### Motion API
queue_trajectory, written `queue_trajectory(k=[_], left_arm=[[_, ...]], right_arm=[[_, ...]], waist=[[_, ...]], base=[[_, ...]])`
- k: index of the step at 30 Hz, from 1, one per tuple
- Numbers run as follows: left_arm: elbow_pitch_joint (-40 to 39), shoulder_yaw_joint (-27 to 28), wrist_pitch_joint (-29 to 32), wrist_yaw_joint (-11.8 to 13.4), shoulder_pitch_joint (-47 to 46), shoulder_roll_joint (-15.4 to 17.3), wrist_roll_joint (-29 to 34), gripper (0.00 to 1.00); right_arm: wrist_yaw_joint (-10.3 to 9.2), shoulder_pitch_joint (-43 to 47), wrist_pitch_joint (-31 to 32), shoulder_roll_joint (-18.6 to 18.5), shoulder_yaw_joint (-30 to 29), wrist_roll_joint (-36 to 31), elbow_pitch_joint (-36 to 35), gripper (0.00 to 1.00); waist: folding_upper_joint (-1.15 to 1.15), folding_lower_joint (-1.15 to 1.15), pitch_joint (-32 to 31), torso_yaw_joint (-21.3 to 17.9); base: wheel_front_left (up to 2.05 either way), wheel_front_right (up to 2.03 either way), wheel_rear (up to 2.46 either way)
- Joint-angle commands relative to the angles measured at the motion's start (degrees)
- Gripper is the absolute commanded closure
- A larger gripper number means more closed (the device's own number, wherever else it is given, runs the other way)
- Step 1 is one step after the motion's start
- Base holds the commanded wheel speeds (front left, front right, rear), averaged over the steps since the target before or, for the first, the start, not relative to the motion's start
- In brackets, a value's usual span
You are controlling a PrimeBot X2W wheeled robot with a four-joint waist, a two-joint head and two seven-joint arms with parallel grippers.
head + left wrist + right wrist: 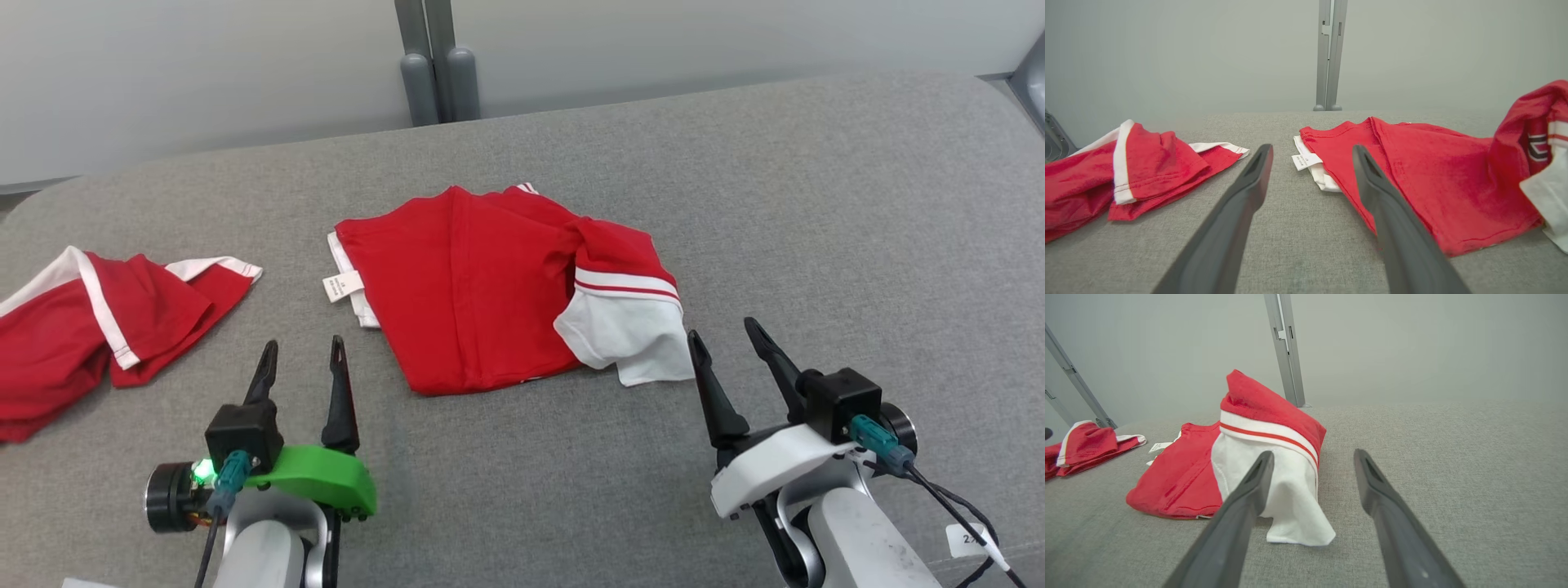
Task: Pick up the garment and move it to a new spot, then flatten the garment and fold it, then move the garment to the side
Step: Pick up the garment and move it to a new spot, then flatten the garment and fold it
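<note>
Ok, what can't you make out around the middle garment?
Care label: text too small, head and left wrist views.
Second red garment: cut off by head view's left edge.
Middle garment: lower layers hidden under its top layer.
Dark print: left wrist view, mostly tucked in a fold.

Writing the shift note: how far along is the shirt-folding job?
Done: no neat fold yet; the red shirt lies rumpled in the middle, and its white sleeve sticks out. In hand: nothing; left gripper and right gripper are open and empty. Left: moving it to a new spot, flattening and folding it, then moving it aside, perhaps toward the other red garment.
</note>
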Motion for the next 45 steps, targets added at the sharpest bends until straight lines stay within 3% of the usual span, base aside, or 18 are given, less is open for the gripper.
queue_trajectory(k=[1,12,22,33,45], left_arm=[[-0.35,0.86,-0.03,-0.40,1.95,0.19,0.45,0.00],[-1.40,4.24,-0.03,-1.07,8.44,0.16,1.02,0.00],[-1.07,2.08,-0.03,-0.95,7.74,0.16,-0.61,0.00],[-0.44,-0.58,-0.03,-1.06,6.64,0.17,-0.92,0.00],[-0.32,-0.76,-0.03,-0.78,5.22,0.15,-0.56,0.00]], right_arm=[[0.00,1.03,-0.03,-0.07,-0.13,-0.26,0.15,0.00],[0.00,3.96,-0.03,-0.07,-0.63,-0.37,0.90,0.00],[0.00,3.55,-0.02,-0.07,-0.09,-0.45,1.72,0.00],[0.00,2.76,-0.02,-0.07,0.99,0.39,5.30,0.00],[0.00,0.78,-0.02,-0.07,-6.72,-3.37,8.42,0.00]], waist=[[0.00,0.00,-1.18,0.98],[0.00,0.00,-2.92,2.01],[0.00,0.00,-2.79,2.54],[0.00,0.00,-2.64,6.24],[0.00,0.00,0.64,10.74]], base=[[0.00,0.00,0.00],[0.00,0.00,0.00],[0.00,0.00,0.00],[0.00,0.00,0.00],[0.00,0.00,0.00]])
